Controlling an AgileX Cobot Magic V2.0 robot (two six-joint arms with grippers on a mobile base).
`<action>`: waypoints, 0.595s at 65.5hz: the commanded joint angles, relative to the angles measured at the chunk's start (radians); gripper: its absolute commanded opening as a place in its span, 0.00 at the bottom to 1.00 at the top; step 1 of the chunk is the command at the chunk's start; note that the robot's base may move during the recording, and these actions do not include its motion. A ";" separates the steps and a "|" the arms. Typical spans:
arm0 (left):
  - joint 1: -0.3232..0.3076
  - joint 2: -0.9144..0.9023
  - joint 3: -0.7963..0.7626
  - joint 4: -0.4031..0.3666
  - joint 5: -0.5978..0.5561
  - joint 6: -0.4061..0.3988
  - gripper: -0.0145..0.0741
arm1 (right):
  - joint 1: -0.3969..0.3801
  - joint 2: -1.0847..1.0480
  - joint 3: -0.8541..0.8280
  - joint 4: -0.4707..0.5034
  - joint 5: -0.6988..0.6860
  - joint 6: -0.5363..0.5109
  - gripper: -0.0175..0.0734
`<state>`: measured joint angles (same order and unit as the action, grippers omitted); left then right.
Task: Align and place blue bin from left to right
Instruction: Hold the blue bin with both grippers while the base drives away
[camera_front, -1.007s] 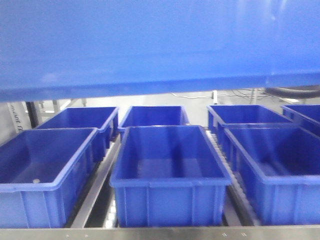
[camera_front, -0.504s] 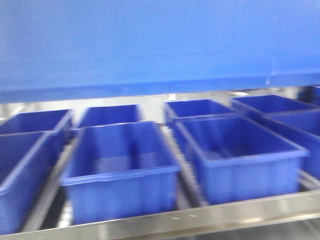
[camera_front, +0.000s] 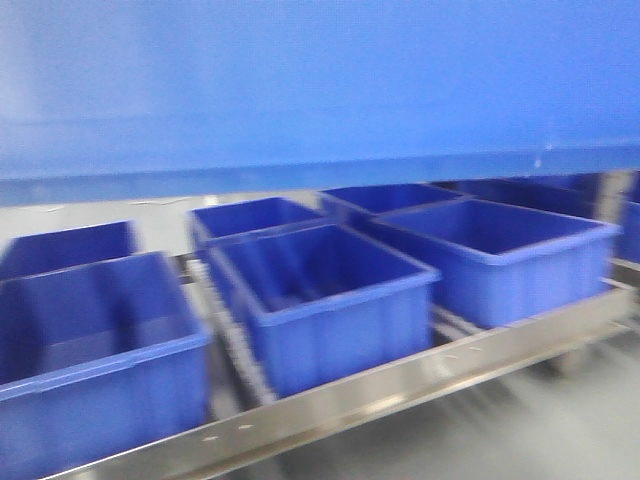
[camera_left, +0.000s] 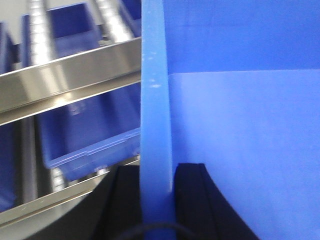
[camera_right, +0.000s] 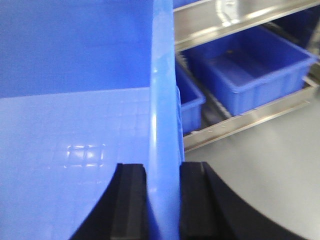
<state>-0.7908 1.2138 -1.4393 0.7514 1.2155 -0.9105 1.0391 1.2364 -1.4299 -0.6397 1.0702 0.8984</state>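
Sky-blue plastic fills the top of the front view: the blue bin (camera_front: 320, 90) hangs above a steel rack (camera_front: 400, 385) lined with darker tubs (camera_front: 320, 300). Grey floor (camera_front: 560, 430) shows at 5 o'clock. The left tool (camera_left: 157, 200) and right tool (camera_right: 162, 200) each clamp a bin wall.

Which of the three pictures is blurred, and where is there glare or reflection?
Exterior front-facing view: blurred throughout, the dark blue tubs and the steel rail smeared; the blue bin fills the top as a flat band. Left wrist view: the steel rail glares bright, tubs around it soft. Right wrist view: sharpest; a bright streak runs down the blue bin's wall, reflections beside it.
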 joint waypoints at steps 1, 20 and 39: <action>-0.013 -0.005 -0.008 0.001 -0.112 0.001 0.04 | 0.009 -0.014 -0.012 -0.015 -0.138 0.001 0.11; -0.013 -0.005 -0.008 0.001 -0.112 0.001 0.04 | 0.009 -0.014 -0.012 -0.015 -0.138 0.001 0.11; -0.013 -0.005 -0.008 0.001 -0.112 0.001 0.04 | 0.009 -0.014 -0.012 -0.015 -0.138 0.001 0.11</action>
<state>-0.7908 1.2138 -1.4393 0.7514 1.2155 -0.9105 1.0391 1.2364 -1.4299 -0.6397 1.0702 0.8984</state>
